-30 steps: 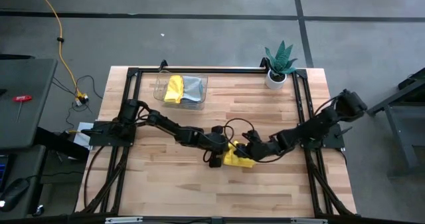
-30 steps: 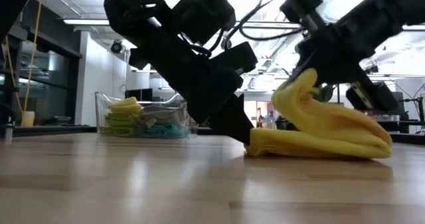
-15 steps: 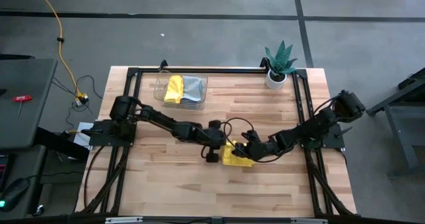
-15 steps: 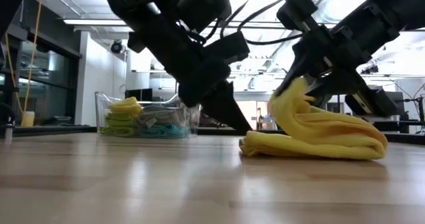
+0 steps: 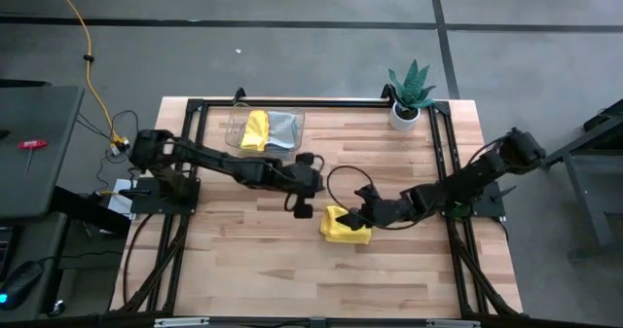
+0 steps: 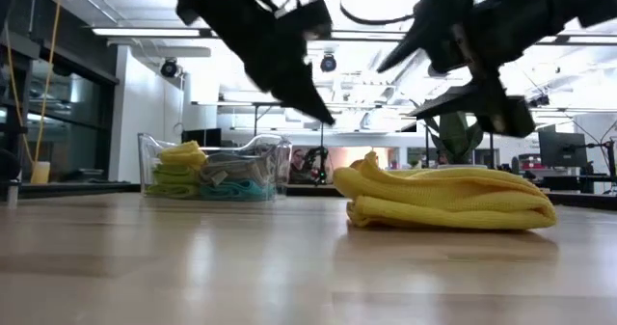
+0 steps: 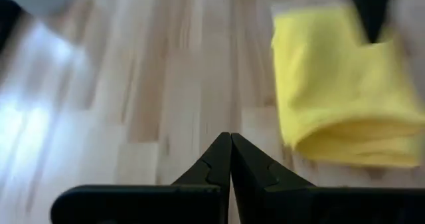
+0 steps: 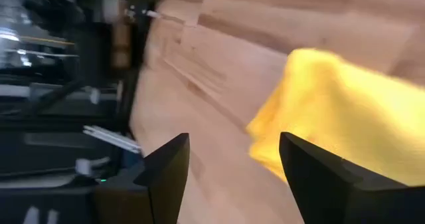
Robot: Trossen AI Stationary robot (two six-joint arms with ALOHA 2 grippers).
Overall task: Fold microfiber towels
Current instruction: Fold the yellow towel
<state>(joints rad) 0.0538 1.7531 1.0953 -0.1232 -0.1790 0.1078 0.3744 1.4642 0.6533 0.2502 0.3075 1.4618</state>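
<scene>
Right gripper [image 5: 362,209]: fingers [image 8: 317,177] spread wide, holding nothing, just above folded yellow towel [image 5: 346,225] lying mid-bench. Left gripper [image 5: 302,206]: fingers [image 7: 216,164] pressed shut, empty, raised off bench [image 5: 409,270] beside the towel.

It was a robotics lab or workshop. A wooden surface [image 5: 292,260] in a black metal frame [image 5: 191,114] stood on a grey concrete floor [image 5: 292,55] marked with dark tape lines. Beyond the fingers ran ceiling strip lights [image 6: 145,32], glass partitions [image 6: 58,122] and a computer monitor [image 6: 556,149].
</scene>
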